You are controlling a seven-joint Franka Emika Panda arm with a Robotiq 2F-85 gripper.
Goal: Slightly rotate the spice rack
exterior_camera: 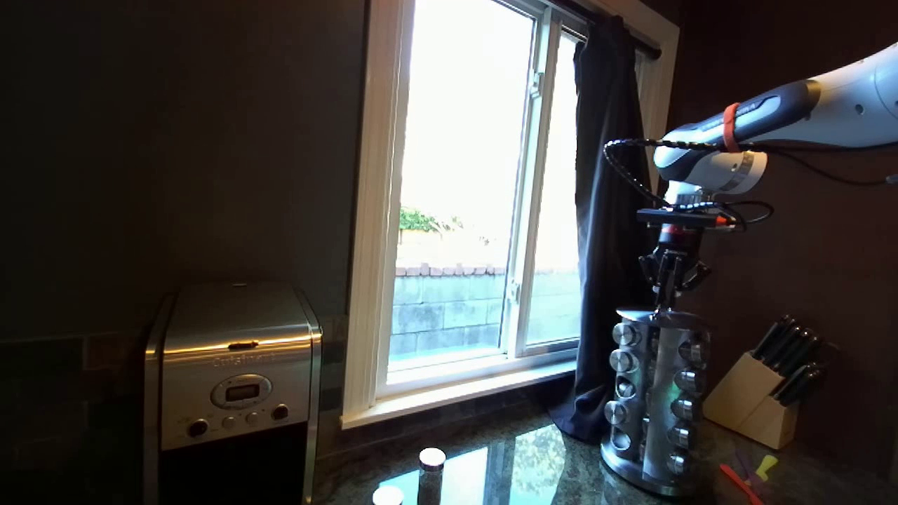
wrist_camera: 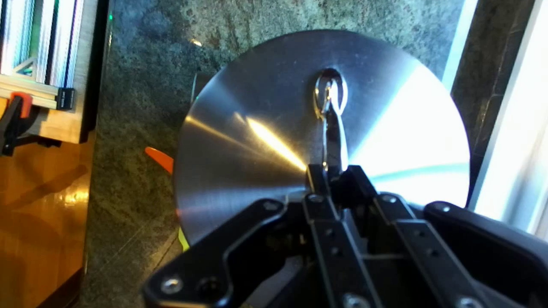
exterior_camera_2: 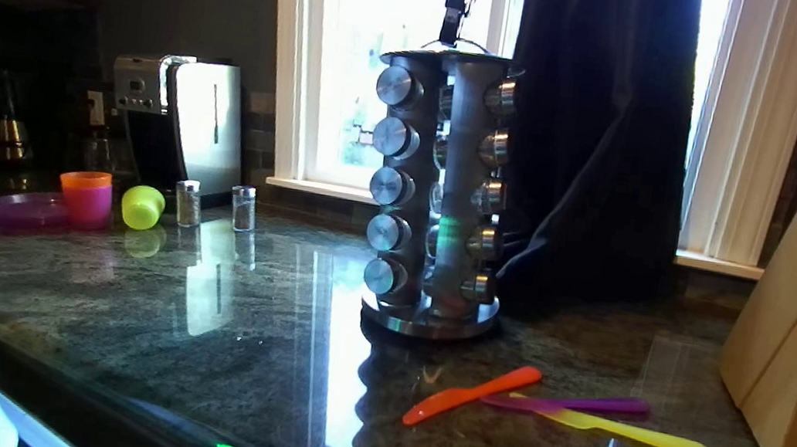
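The spice rack [exterior_camera: 658, 414] is a tall silver carousel with tiers of small jars with shiny lids. It stands upright on its round base on the dark counter, and it also shows in an exterior view [exterior_camera_2: 460, 185]. In the wrist view its round metal top [wrist_camera: 257, 107] fills the middle, with a thin arched handle [wrist_camera: 335, 132] across it. My gripper [wrist_camera: 336, 173] points down over the top, its fingers shut on the handle near the centre. The gripper also shows above the rack in both exterior views [exterior_camera: 664, 306] [exterior_camera_2: 450, 34]. The far end of the handle is hidden behind the fingers.
A wooden knife block [exterior_camera_2: 774, 323] stands beside the rack. Orange [exterior_camera_2: 476, 394], purple [exterior_camera_2: 576, 404] and yellow [exterior_camera_2: 634, 434] plastic knives lie near its base. A dark curtain [exterior_camera: 610, 210] hangs close behind. Glass shakers [exterior_camera_2: 243, 209], cups [exterior_camera_2: 87, 199] and a silver appliance [exterior_camera: 242, 351] stand farther away.
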